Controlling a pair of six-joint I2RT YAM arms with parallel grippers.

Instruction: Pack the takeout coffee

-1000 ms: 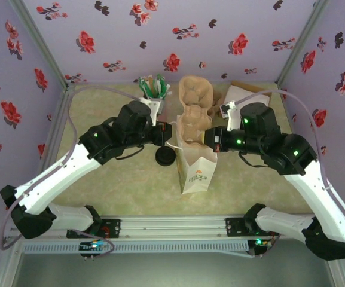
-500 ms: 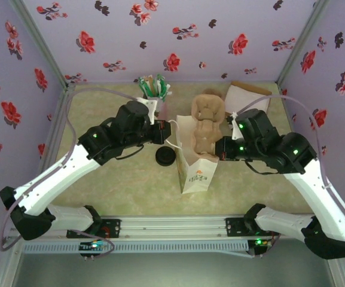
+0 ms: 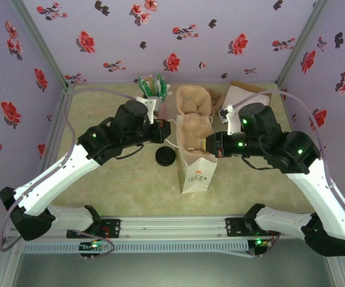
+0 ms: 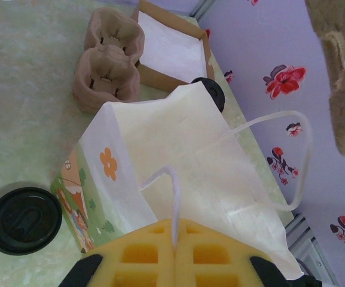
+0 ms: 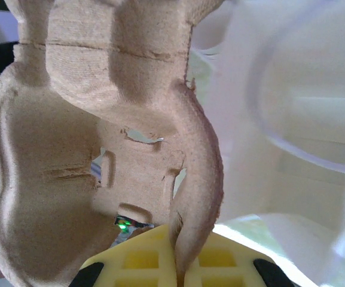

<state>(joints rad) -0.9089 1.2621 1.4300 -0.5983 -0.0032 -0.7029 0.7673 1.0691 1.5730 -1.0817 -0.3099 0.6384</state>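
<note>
Below the left fingers (image 4: 139, 258), clamped on the handle (image 4: 173, 203) of a white paper bag (image 4: 178, 137), sits the black-lidded takeout coffee (image 4: 23, 220): probably light, crushable; grip its sides. Right fingers (image 5: 137, 263) pinch the brown pulp carrier (image 5: 100, 149).

Takeout coffee (image 3: 165, 156): stands on the table (image 3: 142, 185), left of centre, just beside the lower left corner of the white paper bag (image 3: 196, 173). From overhead, reads as a round black disc.

In the left wrist view, dark top (image 4: 23, 220) shows a raised outer ring and a rounded-rectangle recess in the middle. Slightly glossy, lying level, facing up. Its edge meets the printed side of the bag in this view. Sits outside the bag.

Cup wall beneath the dark top not discernible from either angle. Cannot tell cup height or colour.
</note>
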